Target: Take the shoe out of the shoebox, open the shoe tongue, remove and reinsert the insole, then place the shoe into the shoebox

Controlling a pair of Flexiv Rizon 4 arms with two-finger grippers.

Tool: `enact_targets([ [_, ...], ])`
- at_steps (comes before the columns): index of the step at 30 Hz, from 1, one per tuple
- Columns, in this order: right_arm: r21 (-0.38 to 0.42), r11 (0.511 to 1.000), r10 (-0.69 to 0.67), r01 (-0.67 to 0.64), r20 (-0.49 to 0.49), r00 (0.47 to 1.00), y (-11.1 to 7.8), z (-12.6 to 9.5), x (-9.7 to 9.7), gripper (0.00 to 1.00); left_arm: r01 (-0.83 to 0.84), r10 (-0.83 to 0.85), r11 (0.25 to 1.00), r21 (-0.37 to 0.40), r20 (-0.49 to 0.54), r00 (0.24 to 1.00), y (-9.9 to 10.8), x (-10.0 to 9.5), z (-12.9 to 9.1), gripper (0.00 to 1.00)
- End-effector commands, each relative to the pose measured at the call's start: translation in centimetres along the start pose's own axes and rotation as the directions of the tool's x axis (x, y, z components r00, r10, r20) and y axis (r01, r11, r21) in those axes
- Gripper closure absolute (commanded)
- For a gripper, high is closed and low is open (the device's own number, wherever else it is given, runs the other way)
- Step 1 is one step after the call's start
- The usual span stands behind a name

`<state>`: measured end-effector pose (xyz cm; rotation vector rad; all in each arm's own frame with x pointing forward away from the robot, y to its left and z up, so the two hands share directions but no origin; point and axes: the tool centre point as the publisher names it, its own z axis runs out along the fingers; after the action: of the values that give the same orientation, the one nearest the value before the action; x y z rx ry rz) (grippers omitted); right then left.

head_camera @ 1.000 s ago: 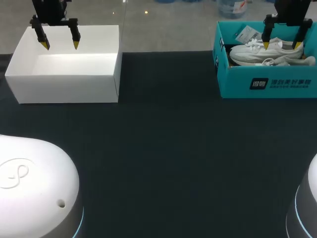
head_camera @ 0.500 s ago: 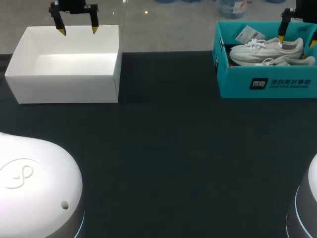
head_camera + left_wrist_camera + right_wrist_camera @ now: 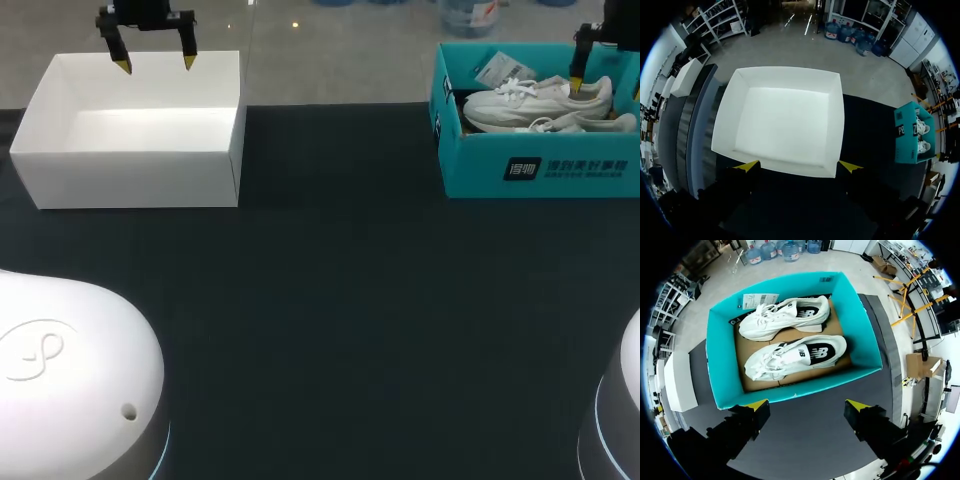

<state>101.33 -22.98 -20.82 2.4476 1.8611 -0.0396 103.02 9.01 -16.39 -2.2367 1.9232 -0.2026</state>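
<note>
An open teal shoebox [image 3: 480, 165] stands at the table's far right with two white shoes standing upright in it. In the right wrist view the shoebox [image 3: 720, 365] lies ahead of and below my right gripper [image 3: 807, 405], holding a farther shoe [image 3: 785, 316] and a nearer shoe [image 3: 795, 357]. My right gripper [image 3: 606, 88] hovers open over the box's right end, touching nothing. My left gripper [image 3: 155, 65] hangs open above the back edge of a white box [image 3: 130, 180], nothing between its fingers. The left gripper [image 3: 798, 166] looks down on that white box [image 3: 836, 125], which is empty.
Dark table surface [image 3: 340, 300] spreads between the two boxes and toward the front. My arms' white bases [image 3: 70, 370] fill the lower corners. A paper tag [image 3: 759, 301] lies in the shoebox's far corner. The teal shoebox [image 3: 905, 132] shows far off beside the left gripper.
Both grippers have shifted to the right and farther back: the left to the white box's back edge, the right toward the shoebox's right end. Both stayed open.
</note>
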Motion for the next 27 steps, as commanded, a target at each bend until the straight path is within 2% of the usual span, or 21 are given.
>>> enact_targets([
  [1,0.031,0.999,0.013,-0.013,-0.007,1.0,2.0,1.8,-0.7,0.0,0.0,0.0,1.0,0.003,0.0,1.0,0.1,-0.1,0.0,0.0],
  [8,0.04,0.997,-0.064,0.062,0.046,0.997,3.5,3.8,-2.8,0.0,0.0,0.0,1.0,0.003,0.0,1.0,0.1,-0.1,0.0,0.0],
  [11,0.08,0.995,-0.062,0.053,0.11,0.992,4.1,4.5,-3.9,0.0,0.0,0.0,1.0,0.003,0.0,1.0,0.1,-0.1,0.0,0.0],
  [24,0.08,0.995,-0.062,0.053,0.11,0.992,4.1,4.5,-3.9,0.0,0.0,0.0,1.0,0.003,0.0,1.0,0.1,-0.1,0.0,0.0],
  [27,0.059,0.995,-0.084,0.078,0.109,0.991,4.9,5.9,-4.7,0.0,0.0,0.0,1.0,0.003,0.0,1.0,0.1,-0.1,0.0,0.0],
])
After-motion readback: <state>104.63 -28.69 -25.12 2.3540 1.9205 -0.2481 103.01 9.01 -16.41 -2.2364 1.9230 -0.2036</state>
